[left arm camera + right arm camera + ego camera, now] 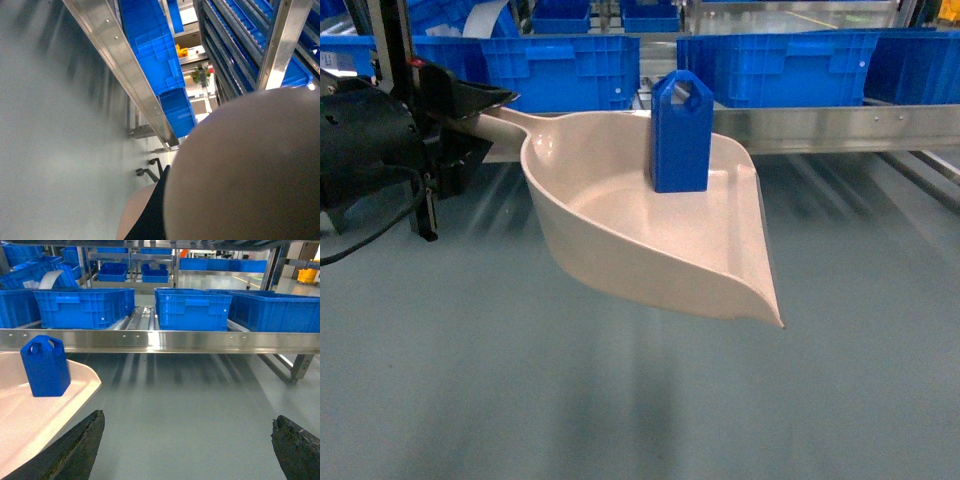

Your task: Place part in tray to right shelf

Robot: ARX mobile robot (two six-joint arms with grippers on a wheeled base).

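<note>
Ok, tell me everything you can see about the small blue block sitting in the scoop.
The blue block is glossy bright-blue plastic, with an upright rectangular body, a tapered top and a hexagonal handle hole through it. It stands upright on the floor of the cream tray, near the far rim, and only the tray touches it. The left tool holds the tray's handle. Behind it runs the steel shelf rail with large blue crates.

Left arm [365, 140] matte black, black cable; right pincer [187, 450] fingers dark, worn.
</note>
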